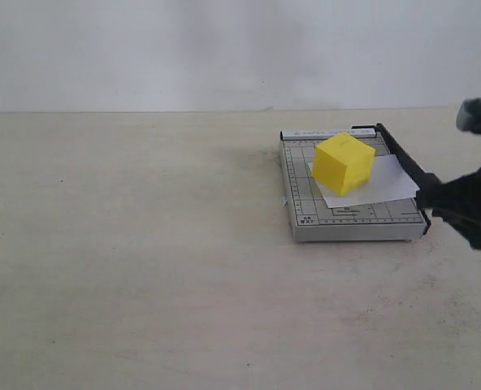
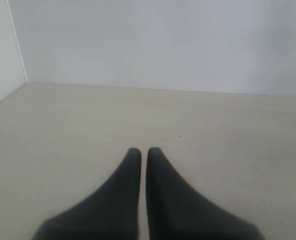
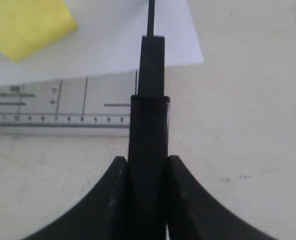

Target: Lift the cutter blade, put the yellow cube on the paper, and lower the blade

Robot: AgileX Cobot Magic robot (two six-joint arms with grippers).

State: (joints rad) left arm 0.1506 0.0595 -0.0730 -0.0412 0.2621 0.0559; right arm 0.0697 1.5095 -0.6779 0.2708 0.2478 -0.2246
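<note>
The trimmer's grey base (image 1: 299,191) sits near the right edge of the tabletop (image 1: 143,260), closer to the wall-side edge than to the near one. On it lies the paper (image 1: 384,185), turned askew, and the yellow cube (image 1: 344,162) rests on the paper's left part, so the placing looks done.

The cutter blade (image 1: 403,158) runs along the base's right side. Its long axis goes from the hinge at the wall-side right corner of the base out toward the tabletop's near edge, and it crosses over the paper's right margin. The right claw (image 1: 434,197) pinches the thick handle at the blade's free end, one finger on each side, as the right wrist view shows. The cube lies to the left of the blade line, apart from it.

How high the blade stands above the base cannot be told. The lowering, I judge, is a downward swing about the hinge, with the handle end travelling furthest.

The left claw (image 2: 143,152) is pressed together and empty above bare tabletop, so the right arm is the nearer one.
</note>
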